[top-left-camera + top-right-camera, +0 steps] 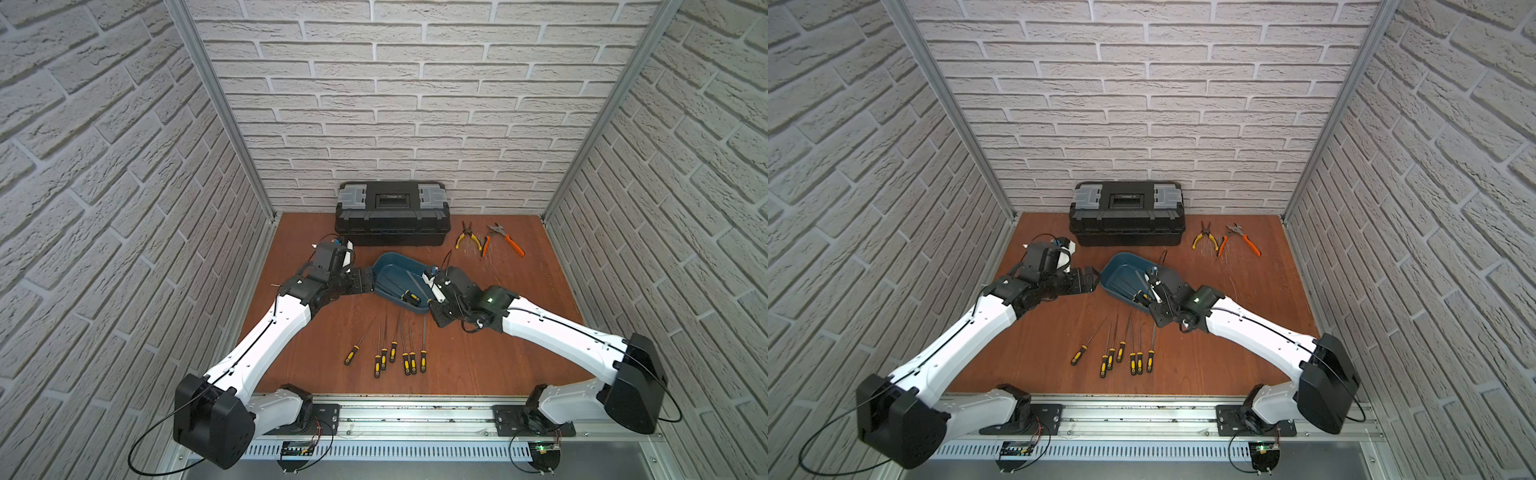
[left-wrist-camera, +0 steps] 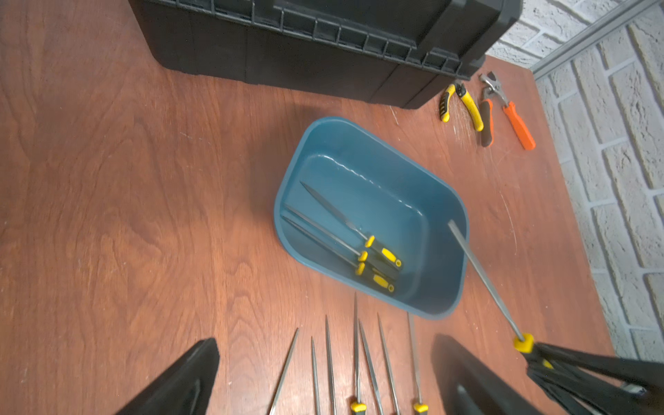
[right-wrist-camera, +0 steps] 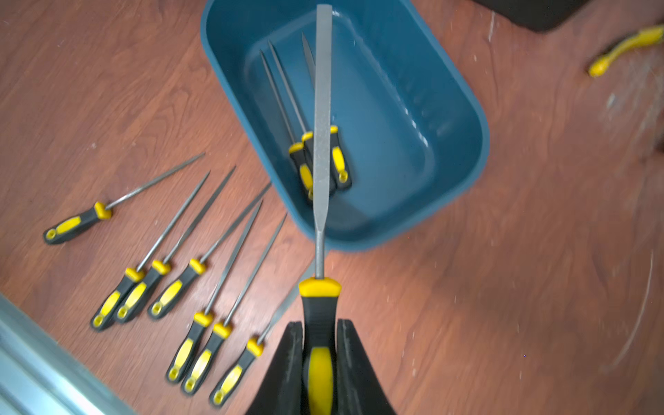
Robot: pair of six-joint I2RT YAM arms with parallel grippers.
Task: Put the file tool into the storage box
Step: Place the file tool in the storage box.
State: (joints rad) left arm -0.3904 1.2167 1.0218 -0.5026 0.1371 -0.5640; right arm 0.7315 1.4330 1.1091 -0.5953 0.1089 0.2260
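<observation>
On the brick-walled wooden counter (image 1: pixel 498 353), the right end effector (image 3: pixel 319 345), clamped on the file (image 3: pixel 322 107) by its handle at the 4 o'clock rim of the storage box (image 3: pixel 467 118), aims the blade inward, apparently for dropping; the left end effector (image 2: pixel 325 343) gapes empty.

I note the file tool (image 3: pixel 322 107) and right claw (image 3: pixel 319 323) cut off at the frame edge; pliers (image 3: pixel 625 46) blurred; toolbox (image 2: pixel 323 43) cropped.

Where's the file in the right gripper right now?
In the right wrist view the file is clamped by its handle in the right gripper's jaws, blade reaching over the storage box, above three files lying inside.
</observation>
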